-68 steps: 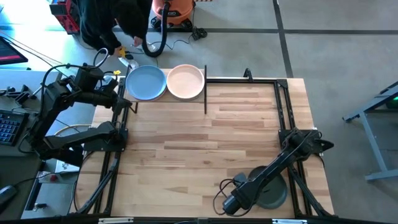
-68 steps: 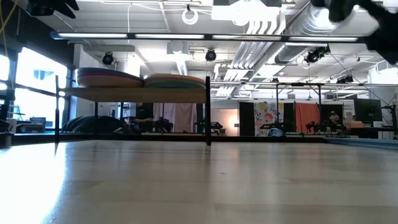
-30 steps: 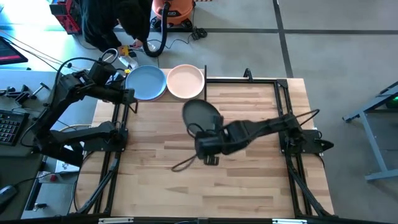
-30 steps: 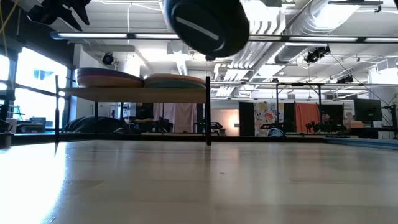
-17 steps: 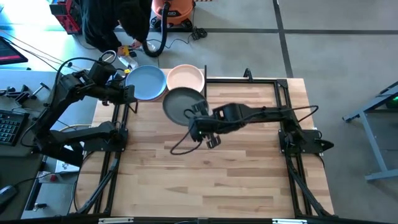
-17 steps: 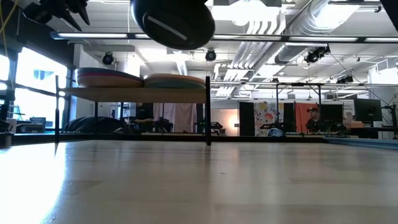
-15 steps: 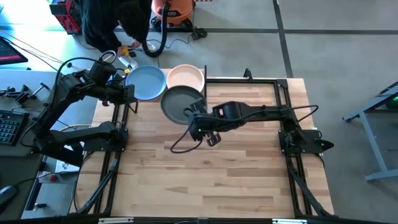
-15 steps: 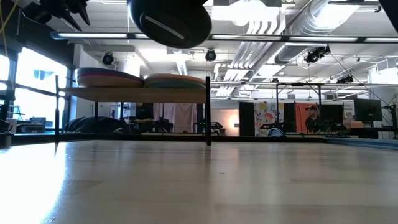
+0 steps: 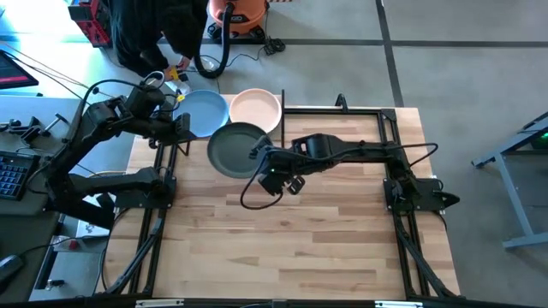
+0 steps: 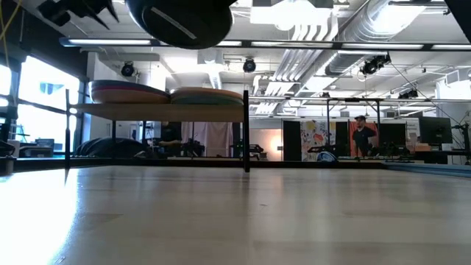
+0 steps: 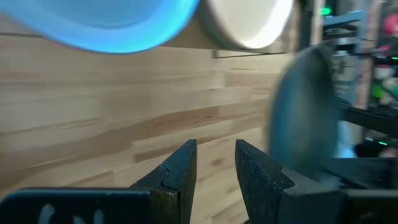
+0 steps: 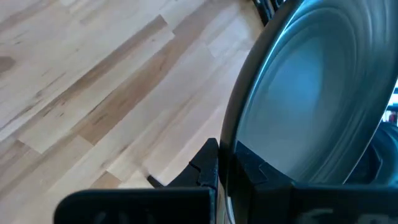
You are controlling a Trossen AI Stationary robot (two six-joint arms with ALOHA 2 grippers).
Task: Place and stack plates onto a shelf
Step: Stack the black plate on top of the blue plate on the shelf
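The right pincer [image 9: 257, 156] is clamped on the near rim of a dark plate [image 9: 234, 149], carrying it in the air above the counter [image 9: 342, 222] with most of the plate's weight hanging out ahead of the fingers. The shelf [image 10: 158, 109] stands just beyond the plate's far edge, already bearing two stacks, a blue plate [image 9: 200, 112] on top of one and a peach plate [image 9: 256, 112] on top of the other. A rim hold of this sort is likely to let the plate sag or twist, and if it tips down its leading edge could strike a stack from the side and shove it along the board instead of landing on top. Coming in too low could also catch the shelf's black post [image 9: 282, 120], which stands off to the pincer's side. The left pincer [image 9: 181, 128], fingers apart and holding nothing, hangs close beside the dark plate by the shelf's near edge, so the two arms may well collide if either drifts.
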